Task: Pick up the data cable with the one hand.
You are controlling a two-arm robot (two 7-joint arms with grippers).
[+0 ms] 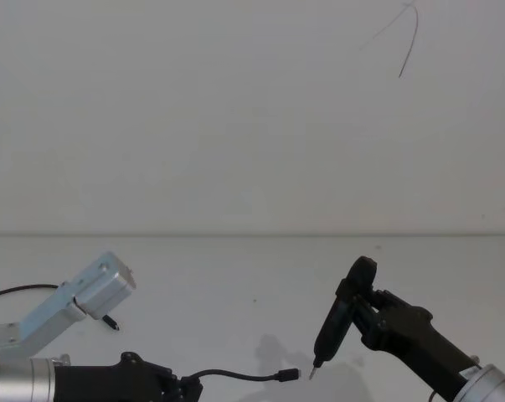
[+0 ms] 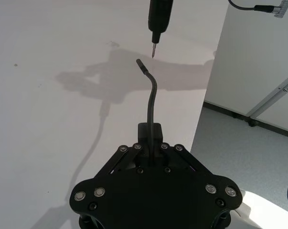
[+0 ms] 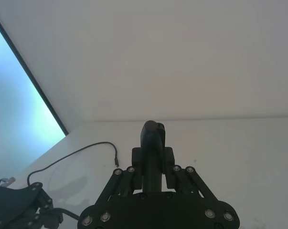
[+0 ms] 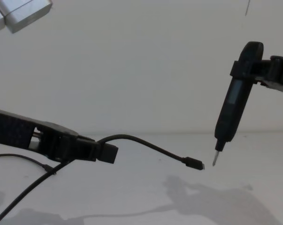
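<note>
Left gripper has its fingers clamped tight on the cable, low over the white worktop. The free end arcs out forward and to the right, clear of the surface, plug hanging in the air. On the other side, the right gripper has its fingers closed around a pen tool, held nearly upright, pale tip pointing down just beside the plug, a small gap between them. The rest of the cable trails down to the worktop at lower left.
</note>
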